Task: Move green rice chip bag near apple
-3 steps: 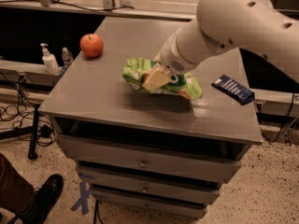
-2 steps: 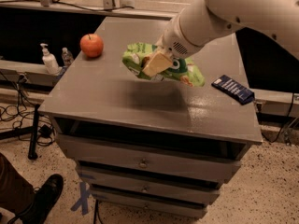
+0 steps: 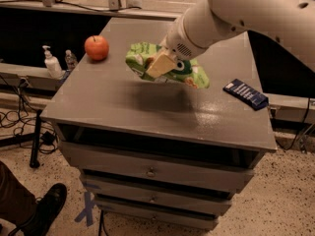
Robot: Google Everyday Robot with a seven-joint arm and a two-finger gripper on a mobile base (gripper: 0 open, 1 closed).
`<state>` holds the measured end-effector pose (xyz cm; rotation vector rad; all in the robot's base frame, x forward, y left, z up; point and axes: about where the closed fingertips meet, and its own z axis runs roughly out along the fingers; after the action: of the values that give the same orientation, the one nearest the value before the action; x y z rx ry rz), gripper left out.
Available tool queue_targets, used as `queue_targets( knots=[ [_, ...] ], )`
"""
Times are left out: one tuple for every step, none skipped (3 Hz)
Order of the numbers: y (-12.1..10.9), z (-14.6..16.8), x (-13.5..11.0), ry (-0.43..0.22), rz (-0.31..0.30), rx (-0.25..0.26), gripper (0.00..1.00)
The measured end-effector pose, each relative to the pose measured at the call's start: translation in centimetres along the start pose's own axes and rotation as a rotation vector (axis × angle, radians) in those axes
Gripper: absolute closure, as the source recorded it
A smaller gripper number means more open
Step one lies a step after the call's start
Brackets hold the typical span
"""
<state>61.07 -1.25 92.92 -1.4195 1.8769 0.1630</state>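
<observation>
Holding the green rice chip bag (image 3: 189,73) clear of the worktop (image 3: 123,107), the gripper (image 3: 160,65) has its fingers clenched on an upper fold of the bag; I judge the bag airborne from the shadow lying beneath it; it hangs between the apple (image 3: 96,47) and a dark-blue packet (image 3: 245,93), nearer the apple but apart from it.

Risks, as I judge them:
- the crinkly film may slip from the grip; cause: only a fold is pinched and the rest sags free;
- a low carry may let the bag's leading end strike the apple; cause: the apple is round, sits close to the worktop's corner, and could roll off;
- release from height may let the bag bounce or slide away from the apple.

Count: one green rice chip bag; one apple; one dark-blue packet; one pump bottle (image 3: 51,63) and one smaller bottle (image 3: 71,59) on the ledge beside the apple's corner; one gripper.
</observation>
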Motion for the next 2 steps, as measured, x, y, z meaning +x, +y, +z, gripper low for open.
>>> queue_targets(
  knots=[
    [-2.7, 2.7, -1.3, -0.026, -0.03, 0.032, 1.0],
    [-5.0, 4.8, -2.6, -0.043, -0.055, 0.052, 1.0]
  ],
)
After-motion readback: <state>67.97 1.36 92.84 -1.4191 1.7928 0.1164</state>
